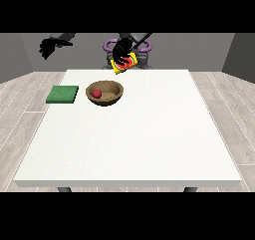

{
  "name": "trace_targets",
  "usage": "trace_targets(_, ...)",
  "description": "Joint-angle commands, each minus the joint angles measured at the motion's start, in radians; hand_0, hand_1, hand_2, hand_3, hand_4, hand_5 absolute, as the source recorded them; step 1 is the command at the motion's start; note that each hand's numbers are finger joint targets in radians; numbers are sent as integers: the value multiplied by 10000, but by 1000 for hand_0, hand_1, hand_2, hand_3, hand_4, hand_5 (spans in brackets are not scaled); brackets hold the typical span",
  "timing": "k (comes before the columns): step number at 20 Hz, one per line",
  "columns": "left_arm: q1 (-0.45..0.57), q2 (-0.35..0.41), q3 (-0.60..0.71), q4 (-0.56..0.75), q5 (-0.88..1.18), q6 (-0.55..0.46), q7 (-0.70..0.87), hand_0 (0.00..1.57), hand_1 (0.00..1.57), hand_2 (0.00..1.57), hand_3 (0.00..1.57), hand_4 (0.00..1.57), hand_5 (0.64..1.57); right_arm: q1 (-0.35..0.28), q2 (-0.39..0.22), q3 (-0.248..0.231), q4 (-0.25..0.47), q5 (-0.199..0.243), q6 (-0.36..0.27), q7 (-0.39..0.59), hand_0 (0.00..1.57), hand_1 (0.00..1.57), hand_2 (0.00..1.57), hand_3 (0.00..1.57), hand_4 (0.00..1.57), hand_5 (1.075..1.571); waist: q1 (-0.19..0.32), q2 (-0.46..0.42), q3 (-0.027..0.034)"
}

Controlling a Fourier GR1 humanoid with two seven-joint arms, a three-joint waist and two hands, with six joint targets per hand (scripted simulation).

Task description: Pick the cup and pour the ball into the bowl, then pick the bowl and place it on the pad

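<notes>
A yellow cup (125, 63) with a red inside is held tilted in the air, its mouth turned towards the camera. The hand at the view's right (121, 50) is curled round it from above, over the table's far edge. Just in front and to the left, a brown wooden bowl (113, 95) rests on the table with a red ball (96, 92) lying in its left half. A flat green pad (63, 94) lies to the left of the bowl, near the table's left edge. The hand at the view's left (49, 46) hangs raised beyond the table's far left corner, its fingers relaxed, holding nothing.
The large white table (139, 139) stretches towards the camera from the bowl and pad. The robot's body with purple shoulder parts (145, 46) stands behind the far edge. Wooden floor surrounds the table.
</notes>
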Motion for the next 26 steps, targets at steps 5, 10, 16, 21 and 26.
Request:
trace_targets(5, 627, 233, 3620, -1500, 3070, 2039, 753, 1306, 1306, 1571, 1571, 1571, 1069, 75, 48, -251, 2, -119, -481, 272, 0, 0, 0, 0, 0, 1569, 1057, 6, -98)
trace_targets(10, 2093, -256, 5822, -2660, 5982, 3736, -115, 1023, 1023, 1257, 941, 1391, 1300, 194, 593, -249, -157, -163, -1030, 361, 0, 0, 0, 0, 225, 1565, 1641, 348, -149)
trace_targets(16, 3863, -464, 7007, -4639, 10865, 4566, -1785, 0, 0, 0, 0, 0, 1550, -789, 1040, 43, -544, -50, -1494, 332, 0, 0, 0, 0, 303, 1568, 1231, 1945, -241)
trace_targets(21, 4697, -470, 6544, -6224, 14096, 3308, -4112, 0, 0, 0, 0, 0, 1564, -1732, 2168, 432, -700, 515, -3236, 405, 0, 0, 0, 0, 201, 1571, 2028, 2500, -93)
trace_targets(26, 5381, -199, 7232, -6393, 15057, 1139, -5640, 0, 0, 0, 0, 0, 1564, -1884, 2578, 82, -440, 501, -4457, 417, 0, 0, 0, 0, 319, 1570, 2814, 2623, -17)
